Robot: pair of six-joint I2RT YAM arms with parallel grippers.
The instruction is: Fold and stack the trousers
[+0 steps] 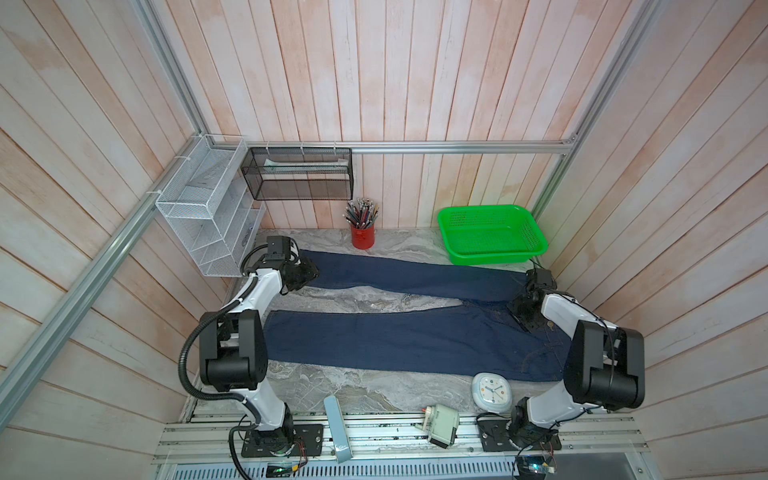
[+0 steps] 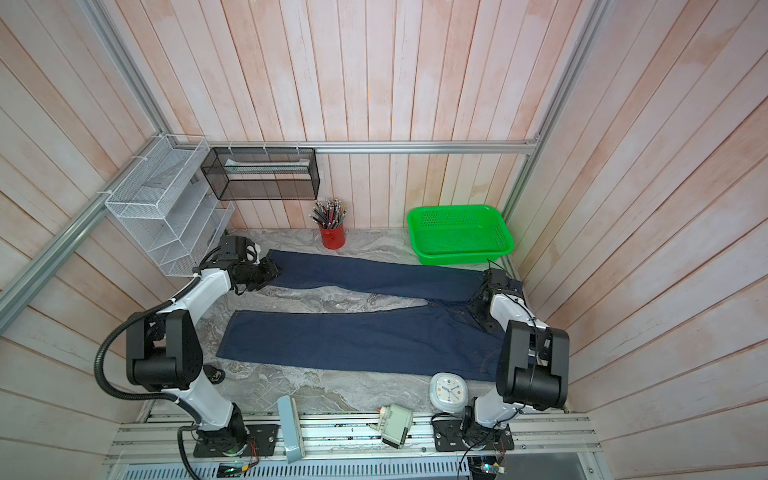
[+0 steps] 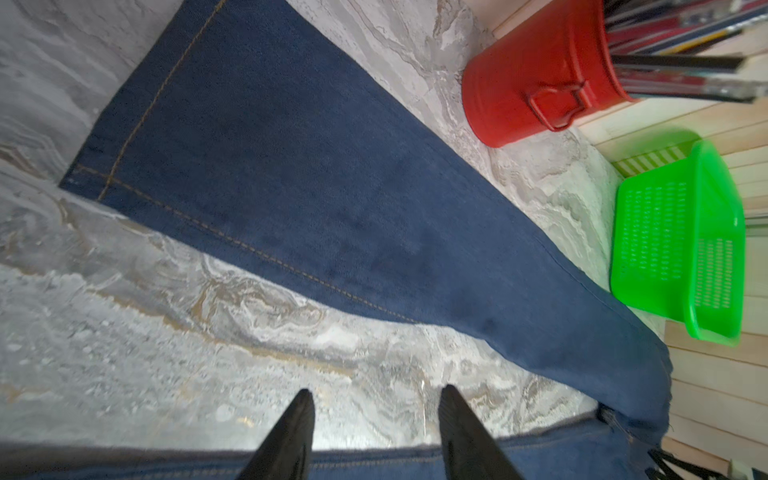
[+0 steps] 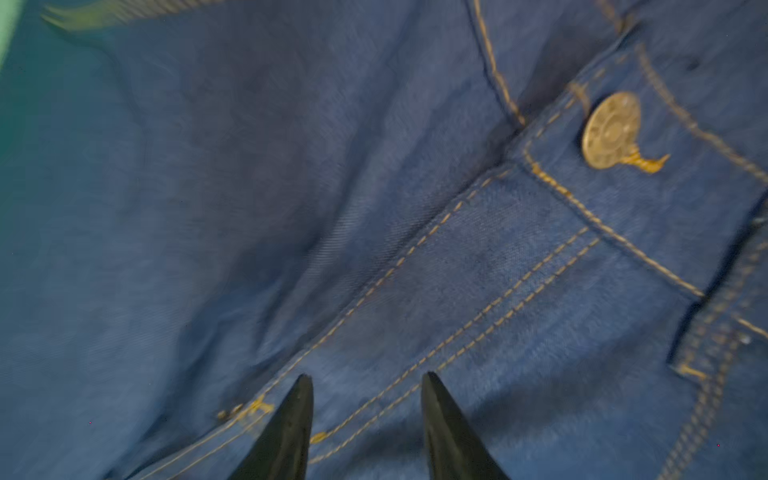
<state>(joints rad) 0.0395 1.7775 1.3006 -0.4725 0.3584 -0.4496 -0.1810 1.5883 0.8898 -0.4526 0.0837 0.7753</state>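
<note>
Trousers (image 1: 395,336) spread flat, legs apart. Left gripper (image 1: 308,273) at far leg hem; right gripper (image 1: 521,308) over waistband, green basket (image 1: 536,245) beyond.

Both top views look steeply down from high over the front edge of the worktop (image 1: 332,386), sharing the whole scene. The left wrist view looks low along the jeans (image 3: 291,178) toward the basket (image 3: 673,232); the right wrist view sits close over their button (image 4: 610,129).

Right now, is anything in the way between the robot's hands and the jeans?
No, nothing visible is. The left hand is open over bare table by the far leg's cuff. The right hand is open right above the trousers, near the metal button.
</note>
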